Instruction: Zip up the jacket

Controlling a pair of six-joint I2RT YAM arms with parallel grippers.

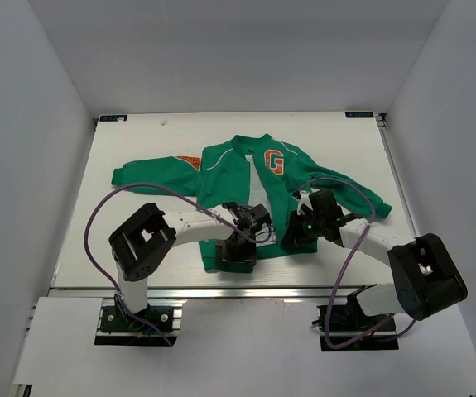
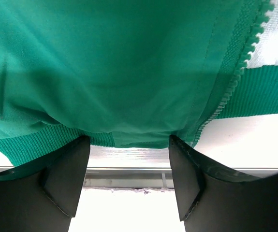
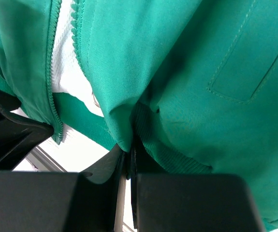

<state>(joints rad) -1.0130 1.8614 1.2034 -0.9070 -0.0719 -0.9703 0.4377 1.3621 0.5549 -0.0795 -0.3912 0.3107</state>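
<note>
Jacket (image 1: pixel 229 174), green, long-sleeved: laid flat on its back at the middle of the white worktop (image 1: pixel 337 141), collar toward the far edge, ribbed hem (image 2: pixel 27 145) toward the near edge, one sleeve spread toward the left edge and one toward the right. Front unzipped and parted, pale lining (image 3: pixel 65 72) showing between the two panels; zipper teeth (image 2: pixel 249 48) run bare along the panel edges. Orange "G" patch (image 1: pixel 275 160) on the chest; orange sleeve patch (image 1: pixel 188 160) on the sleeve pointing to the left edge. Stitched pocket outline (image 3: pixel 242 72) on the panel seen from the right wrist. Left gripper (image 2: pixel 128 141): at the hem of the panel nearer the left edge, close to the worktop's near edge; jaws spread wide, released, the hem's edge lying between the two black fingers (image 2: pixel 66 179), not pinched. Right gripper (image 3: pixel 127 155): at the hem of the other panel, near the left gripper; jaws clenched on a fold of green cloth and ribbing close to that panel's zipper edge, cloth bunched above the grip.
</note>
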